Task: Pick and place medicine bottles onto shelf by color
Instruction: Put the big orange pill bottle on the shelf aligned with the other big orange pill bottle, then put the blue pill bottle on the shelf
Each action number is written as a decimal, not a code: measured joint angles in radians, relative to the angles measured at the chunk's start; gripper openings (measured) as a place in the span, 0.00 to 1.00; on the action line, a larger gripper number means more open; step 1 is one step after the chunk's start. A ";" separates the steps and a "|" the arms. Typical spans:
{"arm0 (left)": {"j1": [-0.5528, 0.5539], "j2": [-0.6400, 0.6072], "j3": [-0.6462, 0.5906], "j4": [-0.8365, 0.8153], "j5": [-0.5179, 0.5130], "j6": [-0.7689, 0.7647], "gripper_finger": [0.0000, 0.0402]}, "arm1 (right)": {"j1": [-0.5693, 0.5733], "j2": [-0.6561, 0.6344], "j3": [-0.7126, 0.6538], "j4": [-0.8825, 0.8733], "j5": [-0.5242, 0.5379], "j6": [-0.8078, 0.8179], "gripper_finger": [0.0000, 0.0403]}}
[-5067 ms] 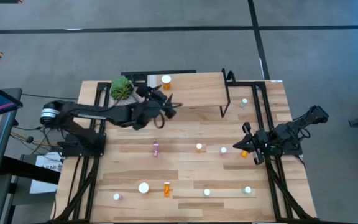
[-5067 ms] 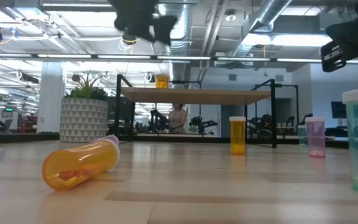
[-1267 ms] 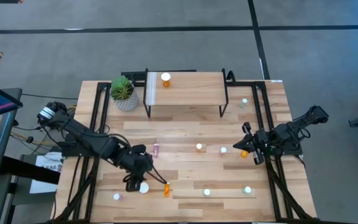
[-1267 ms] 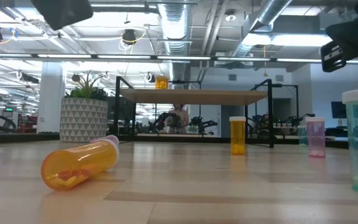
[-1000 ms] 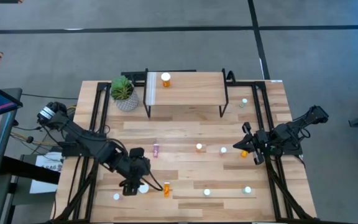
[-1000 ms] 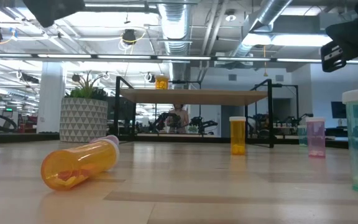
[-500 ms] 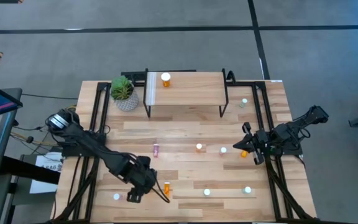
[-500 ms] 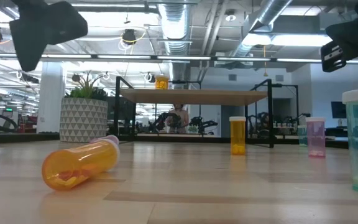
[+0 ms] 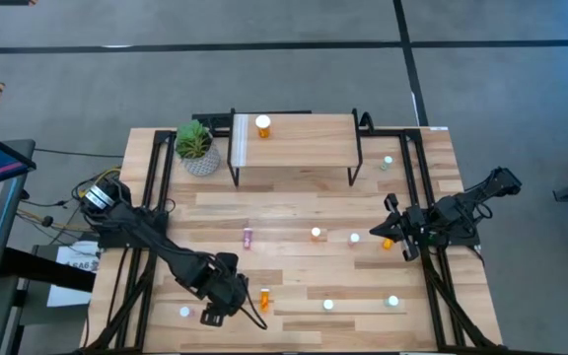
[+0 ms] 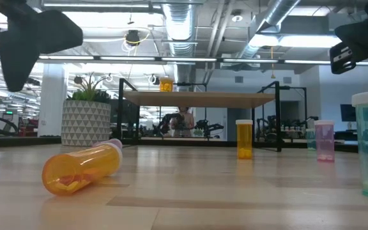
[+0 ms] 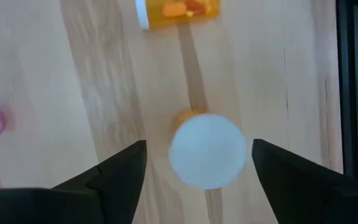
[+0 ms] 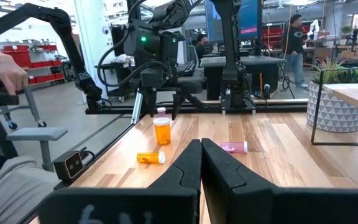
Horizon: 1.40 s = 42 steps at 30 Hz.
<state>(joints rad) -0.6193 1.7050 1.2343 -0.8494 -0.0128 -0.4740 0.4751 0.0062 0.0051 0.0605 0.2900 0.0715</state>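
Observation:
My left gripper (image 9: 222, 300) hangs open near the table's front left, pointing down over a large upright orange bottle. In the left wrist view its two fingers stand on either side of the bottle's white cap (image 11: 207, 150), apart from it. The right wrist view shows the same bottle (image 12: 161, 130) standing on its base below that gripper. My right gripper (image 9: 390, 233) is shut and empty at the right side of the table. The shelf (image 9: 294, 141) stands at the far edge with one orange bottle (image 9: 263, 125) upright on it.
A small orange bottle (image 9: 264, 297) lies on its side right beside the left gripper. A pink bottle (image 9: 185, 312) stands at the front left. Another pink one (image 9: 248, 237) lies mid-table. Orange (image 9: 316, 233) and teal bottles (image 9: 354, 237) stand further right. A potted plant (image 9: 196, 146) stands left of the shelf.
My left gripper has moved toward the table's near edge and a little to the left, and has gone down over the large upright orange bottle, which it now covers in the high view. Its fingers have stayed open. The bottles have not moved.

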 joint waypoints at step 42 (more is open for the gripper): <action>0.083 -0.091 -0.108 0.127 -0.324 0.259 0.79 | 0.000 0.000 0.000 0.000 0.000 0.000 0.08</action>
<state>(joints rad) -0.5367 1.6140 1.1268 -0.7224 -0.3370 -0.2152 0.4751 0.0062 0.0051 0.0605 0.2901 0.0715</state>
